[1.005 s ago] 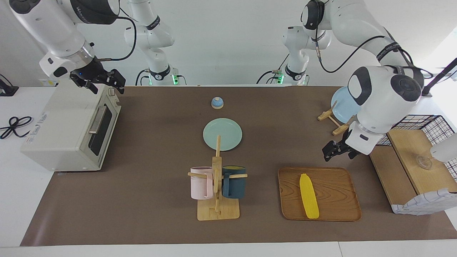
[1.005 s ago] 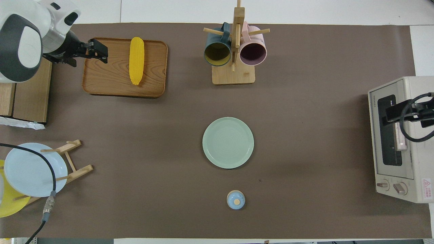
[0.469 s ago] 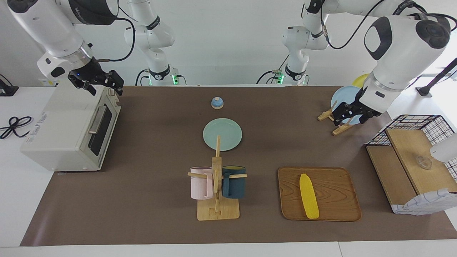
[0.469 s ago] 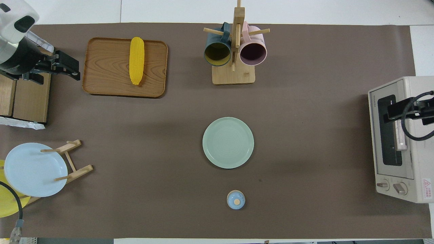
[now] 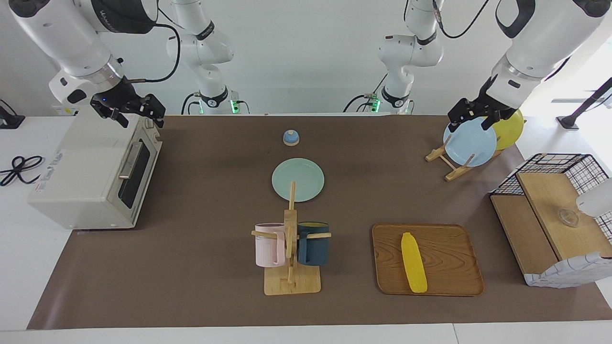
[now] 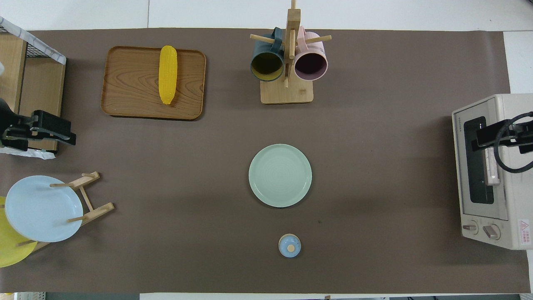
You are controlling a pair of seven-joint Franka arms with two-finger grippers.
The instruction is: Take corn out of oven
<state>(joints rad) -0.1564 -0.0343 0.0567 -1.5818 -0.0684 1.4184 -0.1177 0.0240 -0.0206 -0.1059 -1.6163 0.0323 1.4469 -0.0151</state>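
The corn (image 5: 414, 263) is already out of the oven (image 5: 91, 172). It lies flat on the wooden tray (image 5: 454, 258), toward the left arm's end of the table and farther from the robots than the blue plate in its rack (image 5: 469, 142). It is bright yellow, long and bumpy, and thinner at one end. The oven sits at the right arm's end of the table with its door shut. So the job looks done, and I think nothing is left but for the arms to pull away and rest. The left gripper (image 5: 472, 114) is up in the air near the blue plate, fingers apart, holding nothing. The right gripper (image 5: 129, 111) hangs over the oven's top, fingers apart too, and empty.
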